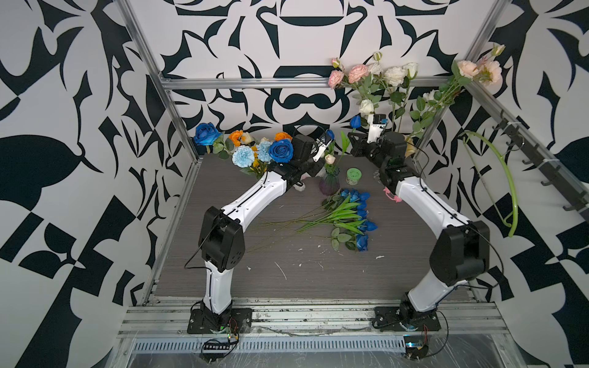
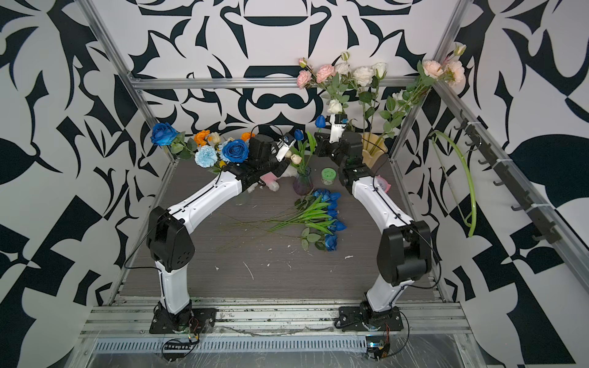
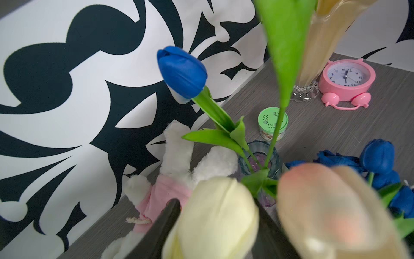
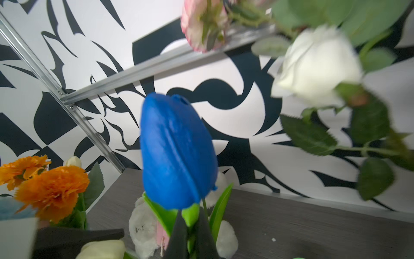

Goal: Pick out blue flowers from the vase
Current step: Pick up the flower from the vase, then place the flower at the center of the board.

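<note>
**Op:** Lay of it?

**Spotter:** Grey wood-grain bench (image 1: 302,270). A heap of loose blue flowers (image 1: 353,216) lies flat mid-bench, heads toward the right edge and stems toward the left. Small ribbed violet-tinted glass vase (image 1: 330,184) stands near the back edge, about centre.

**Op:** What's in hand?

**Spotter:** Your right gripper (image 4: 191,233) is clamped tight on the green stem of a dark-blue tulip (image 4: 177,152), directly under the head. The head sits above the jaws. The stem runs down from them into the vase mouth, leaning from the vase toward the right edge. My judgement: draw along that stem line, up and out, not sideways.

**Op:** Left?

**Spotter:** Your left gripper (image 3: 215,201) has its jaws part-way apart, with a cream tulip bud (image 3: 212,224) between or over them. Gripped or not, can't tell. A second dark-blue tulip (image 3: 182,74) stands in the vase, nearer your left arm.
</note>
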`<act>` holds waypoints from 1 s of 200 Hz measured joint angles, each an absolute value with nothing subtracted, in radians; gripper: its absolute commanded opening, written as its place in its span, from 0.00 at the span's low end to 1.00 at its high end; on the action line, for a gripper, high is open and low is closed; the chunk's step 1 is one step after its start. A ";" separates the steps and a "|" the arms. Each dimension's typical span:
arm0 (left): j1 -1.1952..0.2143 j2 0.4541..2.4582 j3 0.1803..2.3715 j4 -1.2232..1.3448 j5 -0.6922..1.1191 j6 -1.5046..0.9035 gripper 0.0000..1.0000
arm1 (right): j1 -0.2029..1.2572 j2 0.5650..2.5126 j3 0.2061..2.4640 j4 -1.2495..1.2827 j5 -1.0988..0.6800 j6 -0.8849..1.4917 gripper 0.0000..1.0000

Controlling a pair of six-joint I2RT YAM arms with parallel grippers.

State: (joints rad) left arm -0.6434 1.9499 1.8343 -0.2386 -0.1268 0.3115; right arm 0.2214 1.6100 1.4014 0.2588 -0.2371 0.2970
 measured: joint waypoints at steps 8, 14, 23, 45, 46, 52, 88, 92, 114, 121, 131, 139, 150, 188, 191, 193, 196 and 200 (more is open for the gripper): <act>-0.643 1.950 1.834 -0.239 -0.127 0.312 0.52 | 0.221 1.567 1.378 0.259 -0.220 0.288 0.00; -0.643 1.950 1.834 -0.239 -0.127 0.312 0.52 | 0.222 1.537 1.362 0.260 -0.209 0.285 0.00; -0.643 1.950 1.834 -0.239 -0.127 0.313 0.52 | 0.221 1.490 1.334 0.261 -0.195 0.285 0.00; -0.643 1.950 1.834 -0.238 -0.127 0.313 0.52 | 0.222 1.391 1.261 0.281 -0.160 0.298 0.00; -0.643 1.950 1.834 -0.237 -0.127 0.313 0.52 | 0.222 1.388 1.258 0.282 -0.158 0.298 0.00; -0.643 1.950 1.834 -0.237 -0.127 0.313 0.52 | 0.222 1.363 1.233 0.288 -0.147 0.307 0.00; -0.643 1.950 1.834 -0.237 -0.127 0.314 0.52 | 0.222 1.253 1.096 0.311 -0.083 0.391 0.00; -0.643 1.950 1.834 -0.237 -0.127 0.315 0.52 | 0.222 1.243 1.079 0.315 -0.078 0.408 0.00; -0.643 1.950 1.834 -0.237 -0.128 0.315 0.52 | 0.222 1.209 0.994 0.336 -0.064 0.510 0.00; -0.643 1.950 1.834 -0.237 -0.128 0.315 0.52 | 0.222 1.205 0.969 0.344 -0.062 0.549 0.00; -0.643 1.950 1.834 -0.237 -0.128 0.315 0.52 | 0.222 1.205 0.936 0.356 -0.058 0.607 0.00; -0.643 1.950 1.834 -0.237 -0.127 0.315 0.52 | 0.222 1.207 0.904 0.378 -0.058 0.658 0.00; -0.643 1.950 1.835 -0.237 -0.127 0.315 0.52 | 0.223 1.212 0.860 0.405 -0.055 0.725 0.00; -0.643 1.950 1.840 -0.239 -0.126 0.315 0.52 | 0.248 1.314 0.735 0.566 -0.038 0.927 0.00; -0.643 1.950 1.842 -0.239 -0.127 0.315 0.52 | 0.252 1.328 0.728 0.580 -0.036 0.945 0.00; -0.643 1.950 1.842 -0.239 -0.127 0.315 0.52 | 0.253 1.334 0.725 0.585 -0.036 0.950 0.00; -0.643 1.950 1.843 -0.239 -0.127 0.315 0.52 | 0.257 1.348 0.720 0.597 -0.033 0.966 0.00; -0.643 1.950 1.846 -0.240 -0.126 0.315 0.52 | 0.261 1.363 0.715 0.612 -0.031 0.980 0.00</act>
